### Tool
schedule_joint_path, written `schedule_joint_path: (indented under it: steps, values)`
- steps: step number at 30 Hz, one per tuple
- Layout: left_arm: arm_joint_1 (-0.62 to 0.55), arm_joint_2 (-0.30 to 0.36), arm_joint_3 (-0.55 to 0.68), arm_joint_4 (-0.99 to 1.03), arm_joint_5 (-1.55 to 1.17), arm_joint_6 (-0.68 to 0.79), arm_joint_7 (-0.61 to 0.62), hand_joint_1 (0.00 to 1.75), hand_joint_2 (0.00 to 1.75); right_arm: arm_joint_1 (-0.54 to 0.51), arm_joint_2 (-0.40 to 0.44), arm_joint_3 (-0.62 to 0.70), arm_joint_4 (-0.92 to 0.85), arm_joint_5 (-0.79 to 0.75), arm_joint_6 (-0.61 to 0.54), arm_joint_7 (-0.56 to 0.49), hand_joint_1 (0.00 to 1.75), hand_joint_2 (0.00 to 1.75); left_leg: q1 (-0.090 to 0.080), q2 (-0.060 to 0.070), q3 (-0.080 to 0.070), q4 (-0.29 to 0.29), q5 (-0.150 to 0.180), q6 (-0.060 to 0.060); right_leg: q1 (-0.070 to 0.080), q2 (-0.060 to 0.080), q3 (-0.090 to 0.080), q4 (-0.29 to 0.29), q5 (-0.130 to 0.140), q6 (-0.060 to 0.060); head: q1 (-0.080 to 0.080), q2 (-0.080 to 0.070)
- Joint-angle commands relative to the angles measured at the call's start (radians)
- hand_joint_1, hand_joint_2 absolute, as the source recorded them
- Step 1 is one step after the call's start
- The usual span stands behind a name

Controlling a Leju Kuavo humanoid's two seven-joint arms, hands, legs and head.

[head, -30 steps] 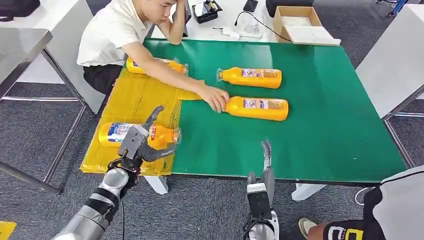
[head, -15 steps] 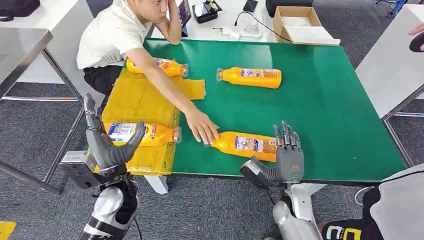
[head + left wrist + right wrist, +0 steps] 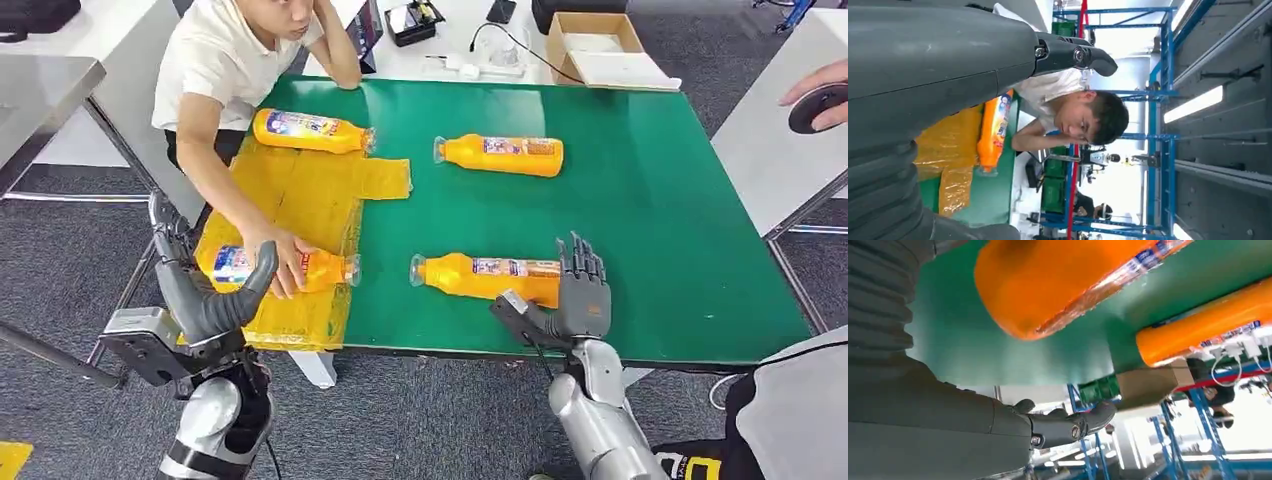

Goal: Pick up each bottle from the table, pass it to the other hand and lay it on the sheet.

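I was lining up the pick — my right hand (image 3: 580,292) stood with fingers spread at the base of the nearest bottle (image 3: 485,277), which lay on the green counter (image 3: 680,200) at five o'clock. Next it must close round that base. My left hand (image 3: 205,290) waited empty, fingers apart. Since half a second earlier, the person's hand (image 3: 285,262) had left this bottle for the one on the yellow sheet (image 3: 290,190).
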Motion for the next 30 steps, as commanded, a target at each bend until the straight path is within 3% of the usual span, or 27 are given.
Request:
schedule_joint_path:
  steps: [1,7,8,16,22,26,30]
  values:
    - [-0.053,0.000,-0.009,0.103,0.005,-0.023,0.035,0.00,1.75,-0.123,0.007,0.096,0.207,-0.042,0.097,0.018,0.00,1.75,0.001,0.001,0.003,-0.001,-0.001,-0.001,0.001,0.001,0.002,0.000,0.000,-0.002,0.000,0.000]
    - [-0.053,0.000,-0.009,0.103,0.005,-0.023,0.035,0.00,1.75,-0.123,0.007,0.096,0.207,-0.042,0.097,0.018,0.00,1.75,0.001,0.002,0.004,0.000,-0.001,-0.002,0.001,0.001,0.003,0.000,-0.001,-0.003,0.000,0.000]
    - [-0.045,0.003,-0.024,0.090,0.006,-0.043,0.048,0.00,1.75,-0.130,-0.009,0.144,0.220,-0.091,0.207,0.035,0.00,1.75,0.001,0.001,0.004,-0.001,-0.001,-0.002,0.001,0.001,0.003,0.000,-0.001,-0.002,0.000,0.000]
    - [-0.062,-0.003,-0.046,0.113,0.007,-0.057,0.052,0.00,1.75,-0.172,-0.019,0.182,0.255,-0.091,0.288,0.086,0.00,1.75,0.001,0.000,0.006,0.000,-0.002,-0.003,0.002,0.000,0.006,0.000,-0.002,-0.004,0.000,0.000]
    - [-0.084,-0.001,-0.075,0.130,0.021,-0.090,0.067,0.00,1.75,-0.214,-0.037,0.218,0.309,-0.082,0.405,0.183,0.00,1.75,0.000,-0.001,0.004,0.000,-0.001,-0.001,0.001,-0.001,0.003,0.000,-0.001,-0.002,0.000,0.000]
    - [-0.106,0.001,-0.096,0.153,0.080,-0.167,0.121,0.00,1.75,-0.240,-0.060,0.256,0.346,-0.065,0.549,0.258,0.00,1.75,0.001,-0.002,0.006,0.000,0.000,-0.001,0.001,-0.003,0.005,-0.001,-0.001,-0.002,0.000,0.000]
    - [-0.106,-0.001,-0.097,0.154,0.080,-0.166,0.120,0.00,1.75,-0.242,-0.062,0.256,0.346,-0.065,0.551,0.257,0.00,1.75,0.001,0.000,0.009,-0.001,0.000,-0.002,0.002,-0.001,0.009,-0.002,0.000,-0.002,0.000,0.000]
